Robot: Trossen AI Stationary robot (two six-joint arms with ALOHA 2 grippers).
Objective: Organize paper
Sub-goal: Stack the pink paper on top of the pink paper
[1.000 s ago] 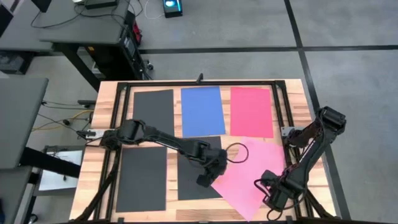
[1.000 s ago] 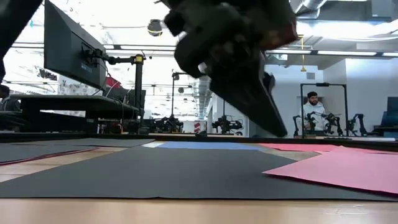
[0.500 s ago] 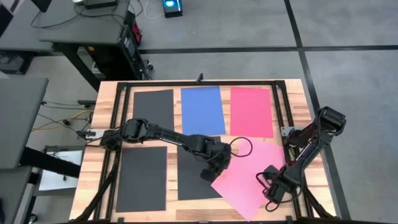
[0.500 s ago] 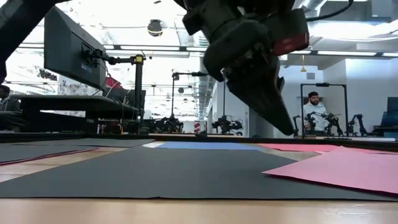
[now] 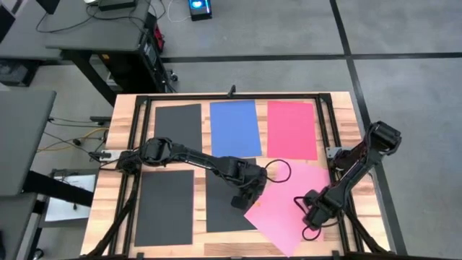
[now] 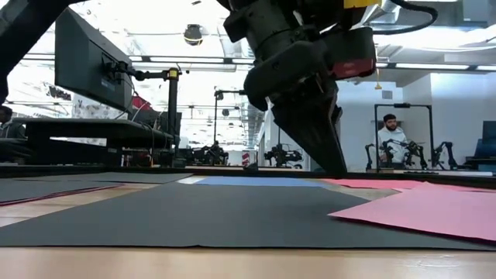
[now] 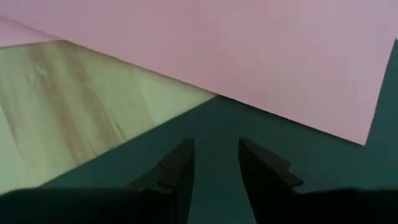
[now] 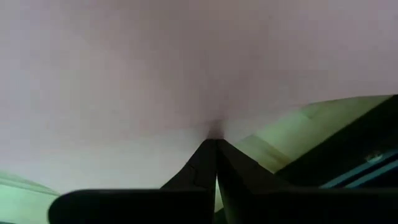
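Bright overhead light, blurred wrist views

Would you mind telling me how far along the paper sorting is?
Five flat sheets already lie square: dark grey, blue and red behind, two black in front. The skewed pink sheet is in hand: right gripper shut on its edge, left gripper beside its corner. Straightening it remains.

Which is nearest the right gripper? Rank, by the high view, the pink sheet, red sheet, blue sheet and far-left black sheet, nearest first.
From the right gripper:
1. Pink sheet, under it, near right.
2. Red sheet, far right.
3. Blue sheet, far middle.
4. Far-left black sheet, far left corner.
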